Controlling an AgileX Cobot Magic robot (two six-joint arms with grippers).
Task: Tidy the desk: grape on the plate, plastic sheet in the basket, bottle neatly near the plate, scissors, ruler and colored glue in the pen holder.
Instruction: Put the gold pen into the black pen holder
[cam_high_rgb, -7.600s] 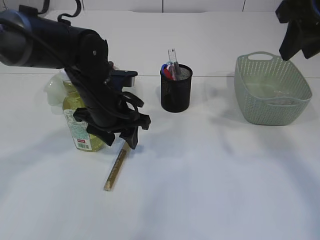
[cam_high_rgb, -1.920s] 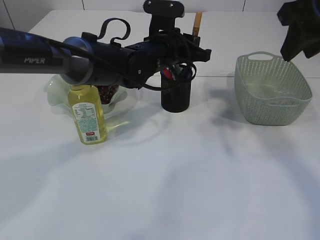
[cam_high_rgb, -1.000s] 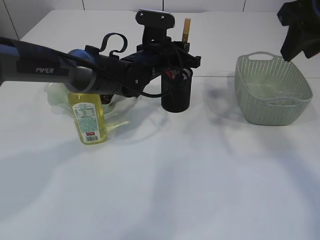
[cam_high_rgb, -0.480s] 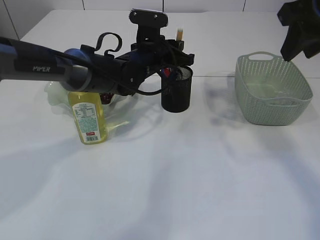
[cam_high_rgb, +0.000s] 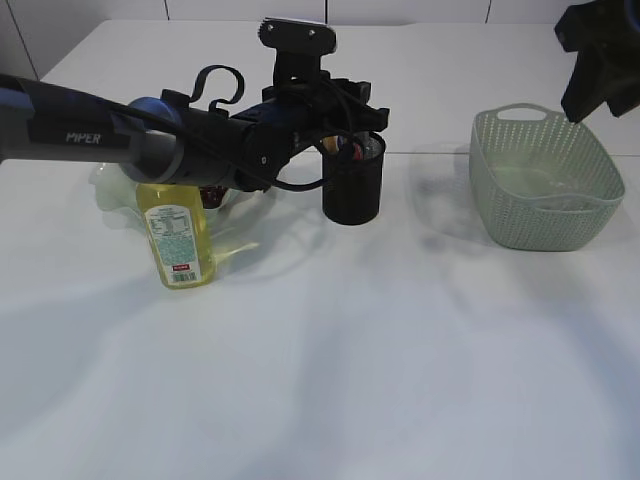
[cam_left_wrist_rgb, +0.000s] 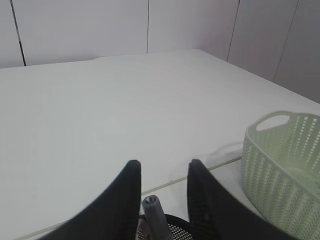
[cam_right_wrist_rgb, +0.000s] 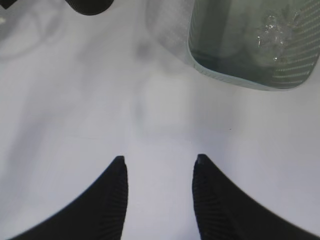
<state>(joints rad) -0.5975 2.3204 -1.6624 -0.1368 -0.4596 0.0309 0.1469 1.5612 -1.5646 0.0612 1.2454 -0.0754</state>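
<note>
Left gripper, jaws parted and empty, hovers over the black mesh pen holder; right gripper hangs open above the white desk. Yellow bottle stands beside the clear plate; green basket sits right.

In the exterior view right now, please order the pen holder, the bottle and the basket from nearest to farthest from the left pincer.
1. Pen holder: directly under the left pincer, near the table's middle.
2. Bottle: lower left, under the arm, in front of the plate.
3. Basket: far right side of the table.
</note>
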